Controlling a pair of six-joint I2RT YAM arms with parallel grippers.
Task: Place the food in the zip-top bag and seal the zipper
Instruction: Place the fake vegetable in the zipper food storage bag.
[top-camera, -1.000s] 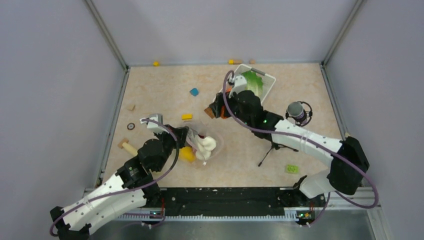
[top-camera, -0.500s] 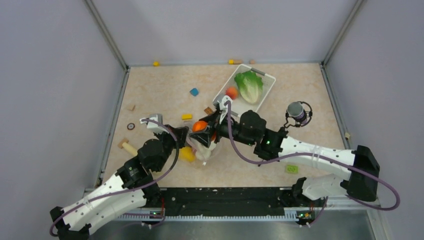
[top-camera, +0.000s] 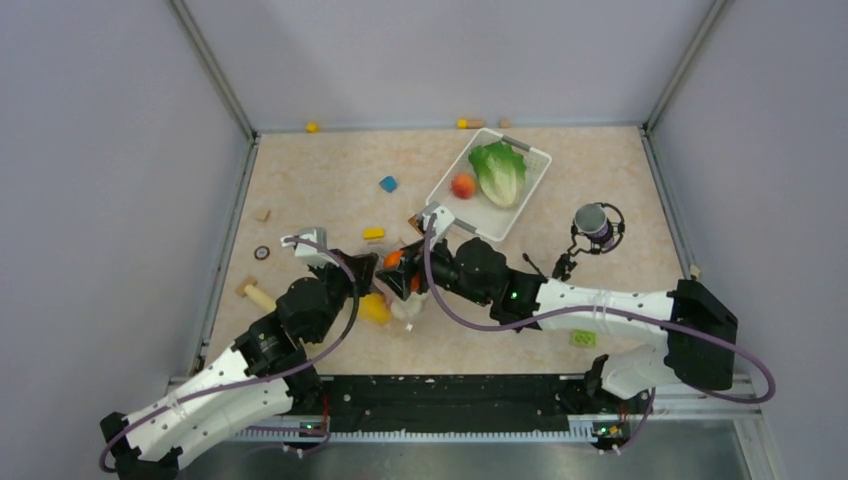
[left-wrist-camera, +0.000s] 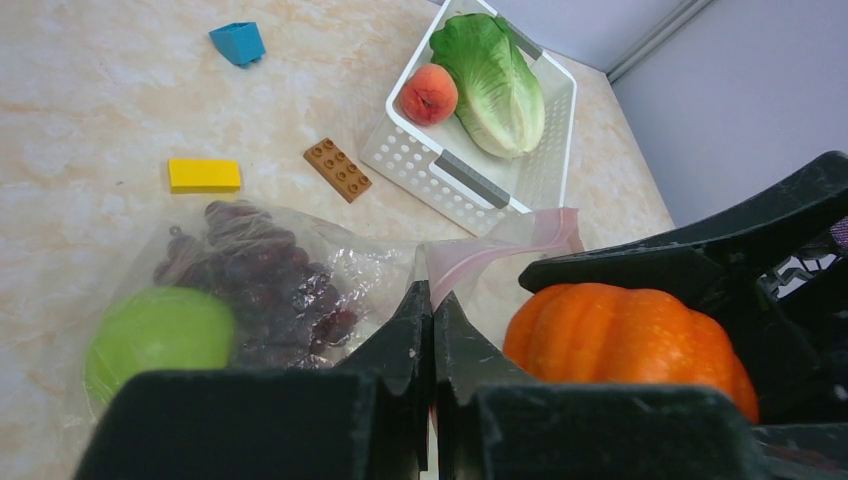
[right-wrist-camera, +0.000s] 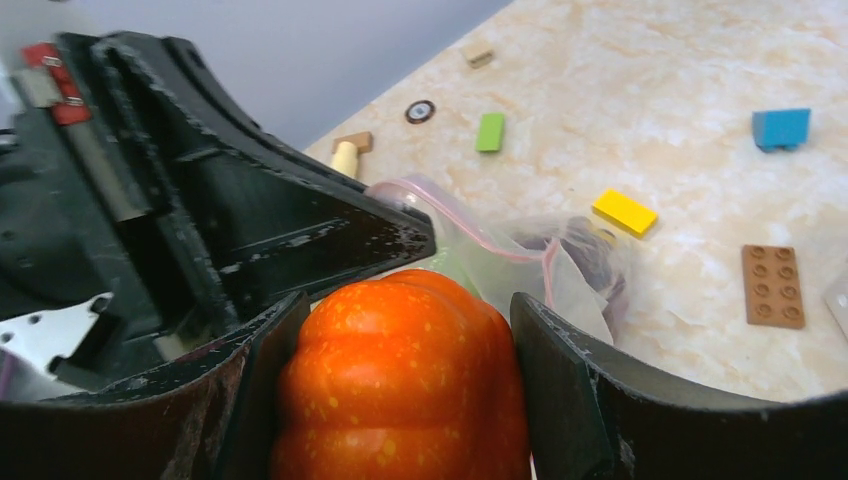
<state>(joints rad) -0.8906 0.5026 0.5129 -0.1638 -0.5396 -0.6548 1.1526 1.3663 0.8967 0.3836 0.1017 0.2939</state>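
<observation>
Right wrist view: right claw (right-wrist-camera: 405, 305) is clenched around the pumpkin (right-wrist-camera: 400, 390), poised at the mouth of the bag (right-wrist-camera: 560, 270). Left claw (left-wrist-camera: 432, 297) pinches the bag's rim and props the mouth up. The pink zipper (left-wrist-camera: 520, 240) is unsealed. Inside the bag are grapes (left-wrist-camera: 255, 275) and a green apple (left-wrist-camera: 155, 335). Lettuce (left-wrist-camera: 495, 80) and peach (left-wrist-camera: 429, 93) lie in the basket (left-wrist-camera: 450, 180), well apart from the bag. Lemon (top-camera: 375, 309) sits at the bag; cannot tell if inside. Judgement: roughly midway. The pumpkin, lettuce and peach are not yet in, and the sealing is not yet done.
</observation>
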